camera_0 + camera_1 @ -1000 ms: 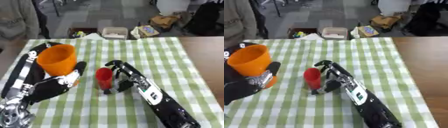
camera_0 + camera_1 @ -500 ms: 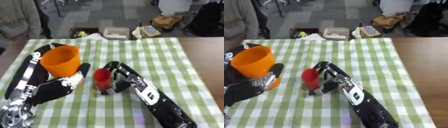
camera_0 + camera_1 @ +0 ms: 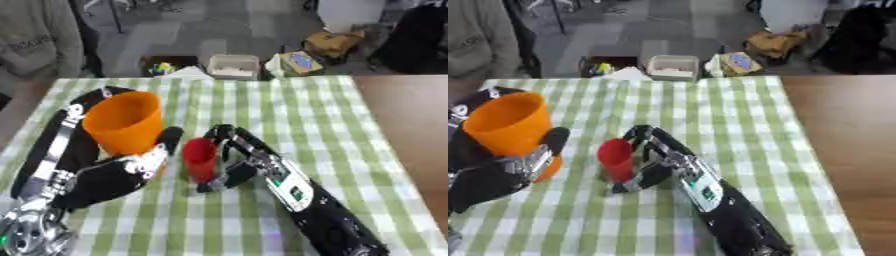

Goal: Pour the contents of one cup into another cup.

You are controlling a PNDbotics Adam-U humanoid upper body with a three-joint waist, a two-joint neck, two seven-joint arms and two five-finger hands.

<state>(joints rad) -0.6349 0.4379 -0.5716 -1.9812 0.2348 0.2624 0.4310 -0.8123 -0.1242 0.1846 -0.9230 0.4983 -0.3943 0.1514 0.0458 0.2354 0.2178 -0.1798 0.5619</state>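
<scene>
The left hand (image 3: pixel 114 172) is clamped around the orange cup (image 3: pixel 125 122), upright at the left. The right hand (image 3: pixel 229 160) has its fingers curled around the red cup (image 3: pixel 199 158), standing on the checked cloth (image 3: pixel 297 110) just right of the orange one.

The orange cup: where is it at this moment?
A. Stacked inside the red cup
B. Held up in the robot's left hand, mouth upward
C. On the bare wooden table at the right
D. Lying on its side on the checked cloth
B: the orange cup sits upright in the left hand, beside the red cup that the right hand grips.
</scene>
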